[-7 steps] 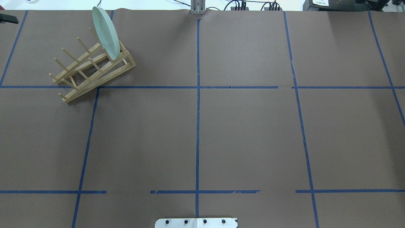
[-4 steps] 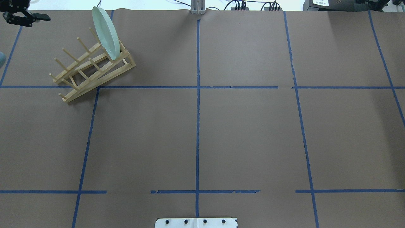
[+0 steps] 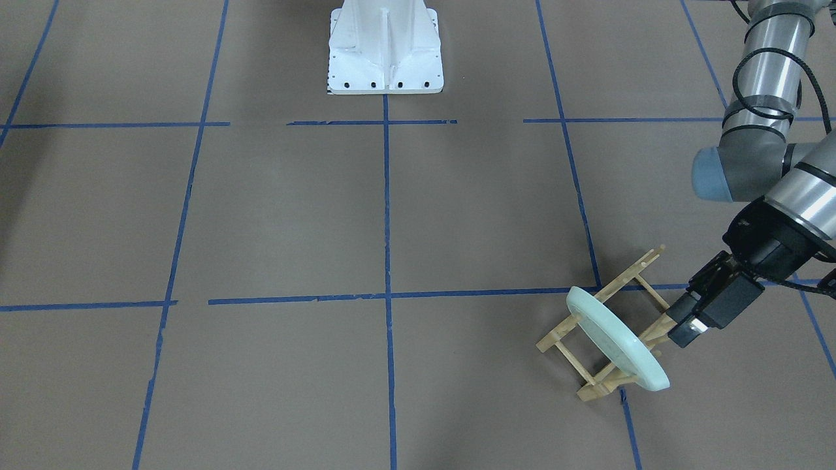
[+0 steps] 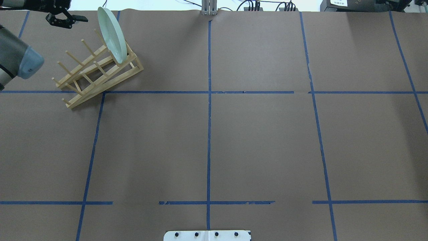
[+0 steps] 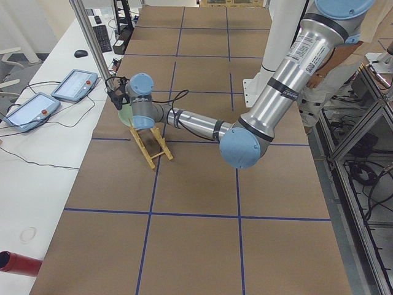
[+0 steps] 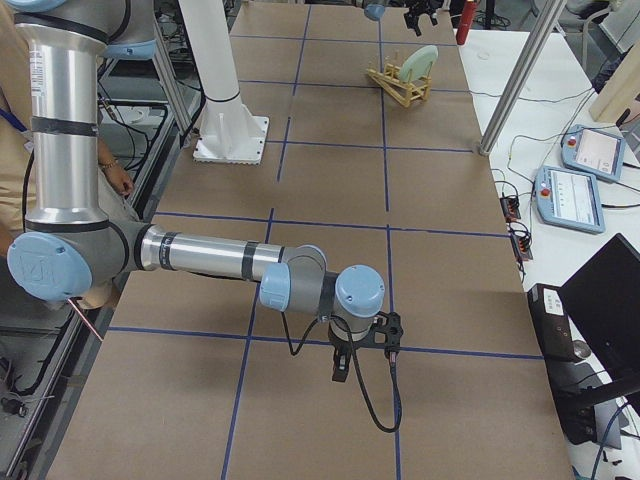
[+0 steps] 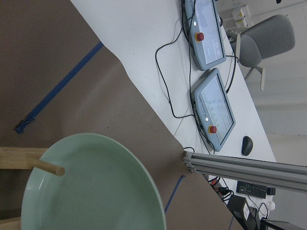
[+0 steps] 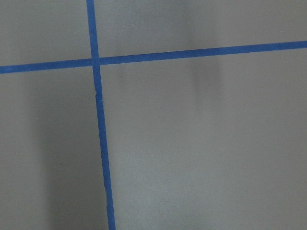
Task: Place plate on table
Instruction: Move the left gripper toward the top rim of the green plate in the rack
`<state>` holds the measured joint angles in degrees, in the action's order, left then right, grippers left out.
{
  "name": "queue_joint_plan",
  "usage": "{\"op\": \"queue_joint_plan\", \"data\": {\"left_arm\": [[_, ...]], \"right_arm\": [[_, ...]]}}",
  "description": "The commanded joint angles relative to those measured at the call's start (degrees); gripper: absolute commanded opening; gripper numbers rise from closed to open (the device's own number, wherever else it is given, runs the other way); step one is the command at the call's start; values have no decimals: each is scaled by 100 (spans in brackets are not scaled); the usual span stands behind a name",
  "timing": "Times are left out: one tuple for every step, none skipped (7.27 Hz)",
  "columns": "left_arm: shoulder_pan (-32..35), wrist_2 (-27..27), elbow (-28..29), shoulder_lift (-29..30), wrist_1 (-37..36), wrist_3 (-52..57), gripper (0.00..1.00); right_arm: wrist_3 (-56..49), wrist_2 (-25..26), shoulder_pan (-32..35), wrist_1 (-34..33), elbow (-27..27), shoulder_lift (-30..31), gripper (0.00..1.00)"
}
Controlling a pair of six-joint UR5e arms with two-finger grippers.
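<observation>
The pale mint-green plate stands on edge in the far end slot of the light wooden peg rack, at the far left of the brown-paper table. It also shows in the front view and fills the lower left of the left wrist view. My left gripper is open and empty, hovering just left of the plate's top rim without touching it. My right gripper shows only in the exterior right view, low over bare table; it is open.
The white robot base stands at the table's near edge. Two teach pendants and cables lie on the white bench beyond the far edge. An aluminium post rises at that edge. A person stands by the base.
My left arm has come in from the upper left and moved right toward the plate's rim. The plate and rack have not moved.
</observation>
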<state>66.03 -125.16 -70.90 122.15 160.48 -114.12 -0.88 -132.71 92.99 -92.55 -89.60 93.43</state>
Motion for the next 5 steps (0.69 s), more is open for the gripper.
{"op": "queue_joint_plan", "data": {"left_arm": [[-82,27,313,273,-8,3,99],[-178,166,348,318,-8,3,98],[-196,167,349,318,-8,-5,93],[-214,176,357,318,-8,3,89],[-240,176,349,309,-8,3,78]], "right_arm": [[0,0,0,0,3,0,100],[0,0,0,0,4,0,100],[0,0,0,0,-5,0,100],[0,0,0,0,3,0,100],[0,0,0,0,-5,0,100]]}}
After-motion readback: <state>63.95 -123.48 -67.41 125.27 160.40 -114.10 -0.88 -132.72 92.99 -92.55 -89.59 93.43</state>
